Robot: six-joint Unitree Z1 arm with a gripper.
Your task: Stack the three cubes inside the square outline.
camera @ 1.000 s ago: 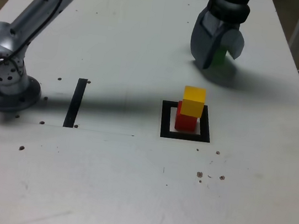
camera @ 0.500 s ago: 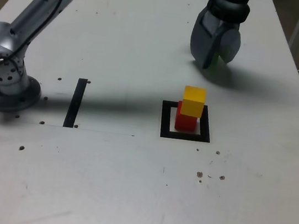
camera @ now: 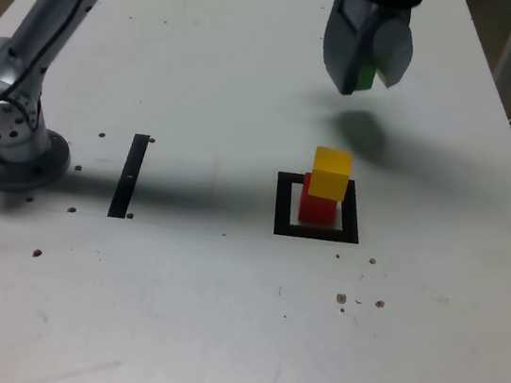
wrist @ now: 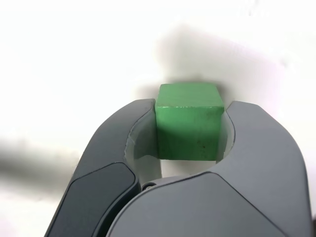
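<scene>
While the gripper [camera: 364, 79] pinches the solid green cube [wrist: 189, 126] aloft, placing it on the yellow cube [camera: 330, 174] should follow.

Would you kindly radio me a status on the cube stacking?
Gripper shut on green cube, raised. Yellow cube atop red. Nothing seen in the way.

Green cube [wrist: 189, 126] held btwn the two curved grey fingers of the gripper [wrist: 189, 131], one finger touching each of two opp. sides, w/ the cube's top & one side face visible. Cube has small dark specks & a pale, worn edge where those faces meet. Bkgd = white surface [wrist: 89, 59], v. bright, w/ a soft grey shadow next to the cube & another blurry dark streak well apart from it.
</scene>
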